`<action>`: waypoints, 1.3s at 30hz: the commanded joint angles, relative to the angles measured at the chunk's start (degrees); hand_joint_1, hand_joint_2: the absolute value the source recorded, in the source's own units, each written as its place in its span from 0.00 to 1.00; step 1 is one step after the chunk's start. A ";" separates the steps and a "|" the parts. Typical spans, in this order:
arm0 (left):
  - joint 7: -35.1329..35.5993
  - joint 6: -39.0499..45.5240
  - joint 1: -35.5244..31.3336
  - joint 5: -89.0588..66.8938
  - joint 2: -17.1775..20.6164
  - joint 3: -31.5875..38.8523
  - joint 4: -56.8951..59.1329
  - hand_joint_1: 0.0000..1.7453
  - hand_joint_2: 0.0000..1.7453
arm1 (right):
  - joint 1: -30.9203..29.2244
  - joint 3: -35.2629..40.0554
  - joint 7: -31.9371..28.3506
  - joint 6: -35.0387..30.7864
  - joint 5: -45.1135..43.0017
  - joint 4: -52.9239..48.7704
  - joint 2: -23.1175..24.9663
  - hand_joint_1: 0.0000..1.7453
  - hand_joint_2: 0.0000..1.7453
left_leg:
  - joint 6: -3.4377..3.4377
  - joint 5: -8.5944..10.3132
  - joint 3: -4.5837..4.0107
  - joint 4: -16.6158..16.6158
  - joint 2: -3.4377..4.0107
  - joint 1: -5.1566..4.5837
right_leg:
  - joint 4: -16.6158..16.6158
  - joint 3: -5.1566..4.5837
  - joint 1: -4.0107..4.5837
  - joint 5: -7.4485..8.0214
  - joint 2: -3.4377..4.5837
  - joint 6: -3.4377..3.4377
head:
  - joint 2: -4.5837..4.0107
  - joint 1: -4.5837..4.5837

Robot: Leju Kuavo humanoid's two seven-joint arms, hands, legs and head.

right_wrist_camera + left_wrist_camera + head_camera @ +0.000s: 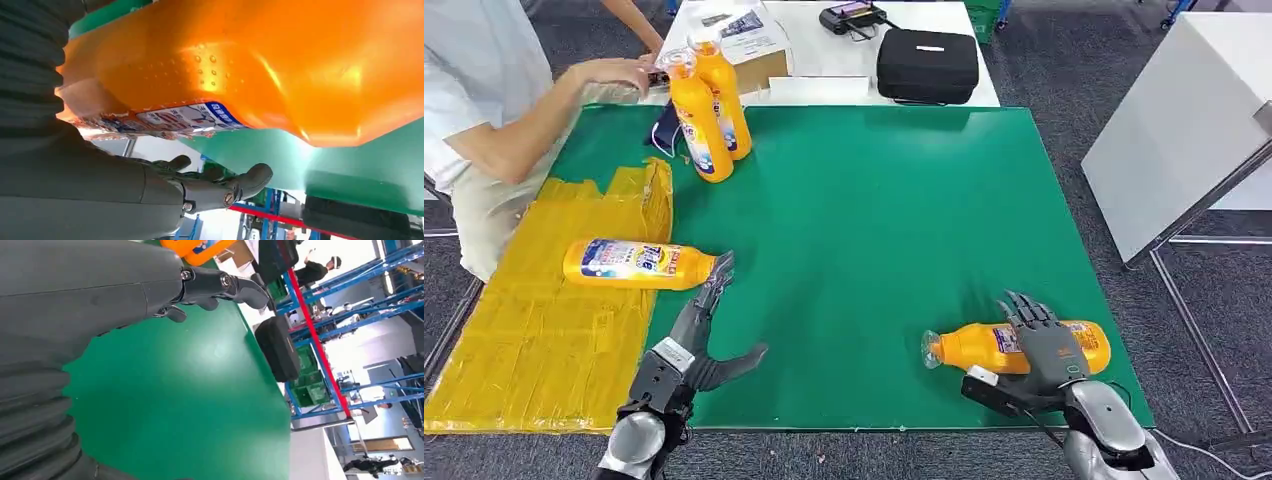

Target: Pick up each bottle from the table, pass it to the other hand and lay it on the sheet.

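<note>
Right hand lies over the middle of an orange plastic bottle with a printed label, fingers draped across its body; the bottle lies on its side on the green mat, cap end pointing toward the robot's left, near the front edge of the bench. From the right wrist view the orange body sits close against the palm with the thumb curled beside it. Whether the grip is fully closed I cannot tell.

Left hand is spread, fingers apart, holding nothing, its fingertips just beside the cap end of a second orange labelled bottle. That bottle lies on its side on the crinkled yellow plastic sheet, which covers the mat's left part.

Farther back, two more orange bottles stand upright and touching near the mat's far left corner. A person's hand reaches in just beside them from the left.

Behind the mat, on the white bench top: a black zipped case, a cardboard box.
</note>
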 commanded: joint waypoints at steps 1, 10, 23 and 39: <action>0.82 -0.27 -1.06 0.12 0.04 -1.36 1.40 0.00 1.00 | -2.14 -1.37 2.39 1.33 2.01 7.00 1.27 0.00 1.00 | -0.06 -0.05 0.21 -0.04 -0.02 0.06 | -0.09 0.25 0.04 -0.03 0.09 -0.06 | 0.00 0.00; 1.33 -0.24 0.00 0.20 0.10 -1.16 0.19 0.00 1.00 | -0.70 -3.12 3.52 1.32 3.01 4.14 0.83 0.00 1.00 | -0.08 -0.09 0.40 -0.02 -0.06 0.08 | -0.10 0.46 0.05 -0.07 0.08 -0.09 | 0.00 0.00; 1.73 -0.65 1.59 0.24 0.09 -0.75 -1.93 0.00 1.00 | 2.85 -5.77 6.79 4.41 4.30 -0.80 -1.65 0.00 1.00 | -0.04 -0.08 0.37 -0.01 -0.13 0.03 | -0.06 0.41 0.00 -0.09 0.00 -0.06 | 0.00 0.00; 1.73 -0.65 1.59 0.24 0.09 -0.75 -1.93 0.00 1.00 | 2.85 -5.77 6.79 4.41 4.30 -0.80 -1.65 0.00 1.00 | -0.02 -0.09 0.36 -0.02 -0.04 0.05 | -0.09 0.38 0.03 -0.05 0.06 -0.05 | 0.00 0.00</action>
